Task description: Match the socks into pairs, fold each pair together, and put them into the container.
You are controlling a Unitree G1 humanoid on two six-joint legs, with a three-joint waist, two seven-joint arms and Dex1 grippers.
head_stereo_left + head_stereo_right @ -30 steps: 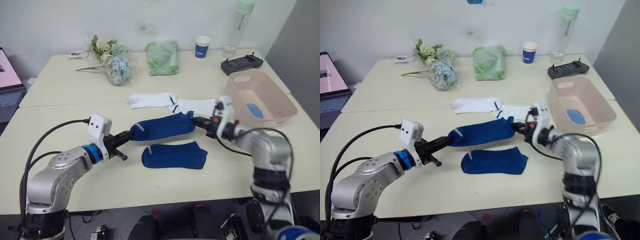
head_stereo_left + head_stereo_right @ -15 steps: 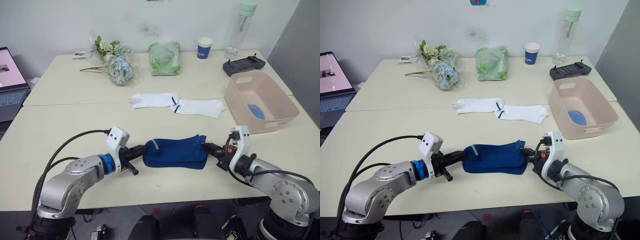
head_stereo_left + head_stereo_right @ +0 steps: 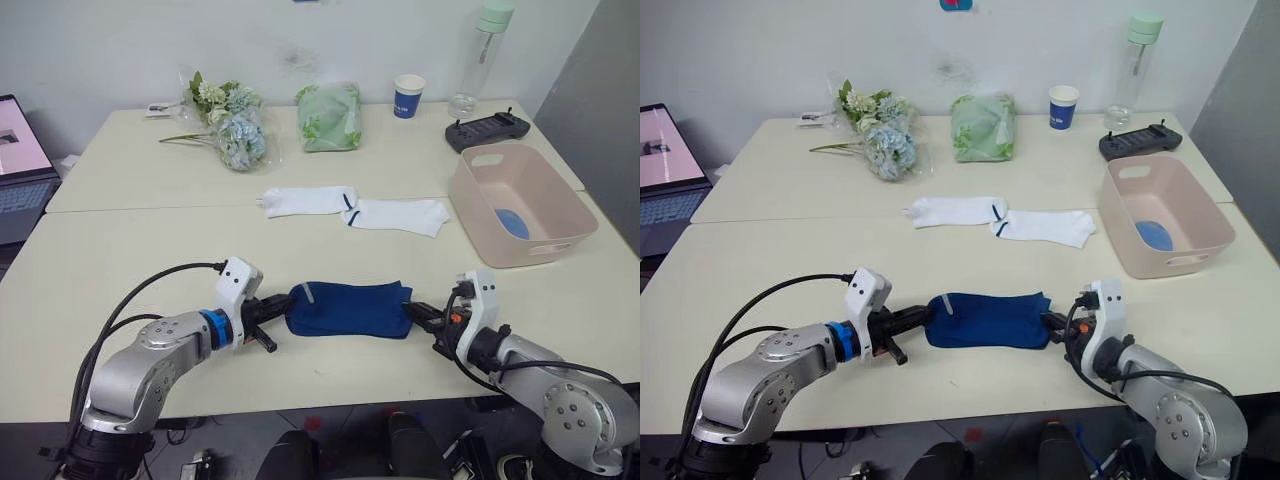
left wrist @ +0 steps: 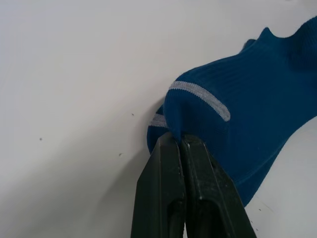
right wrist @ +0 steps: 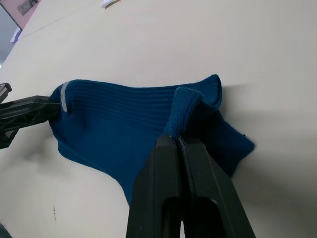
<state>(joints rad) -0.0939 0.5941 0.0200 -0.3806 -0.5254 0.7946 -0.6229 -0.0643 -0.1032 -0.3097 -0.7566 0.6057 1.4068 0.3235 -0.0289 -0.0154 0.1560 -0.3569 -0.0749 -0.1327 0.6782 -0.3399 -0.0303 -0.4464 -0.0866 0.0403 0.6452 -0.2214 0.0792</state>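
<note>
Both jaws are pinching the stacked navy socks (image 3: pixel 350 309) at opposite ends; folding them over looks next.

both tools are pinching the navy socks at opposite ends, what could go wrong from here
1. The left tool and right tool each grip only a thin edge of the stacked navy socks. The top sock may slide off the lower one when folding starts.

2. Each pinch may hold only one layer, so lifting could split the pair.

3. The pink container sits far to the right, beyond the right arm, so carrying the pair there could loosen the fold.
</note>
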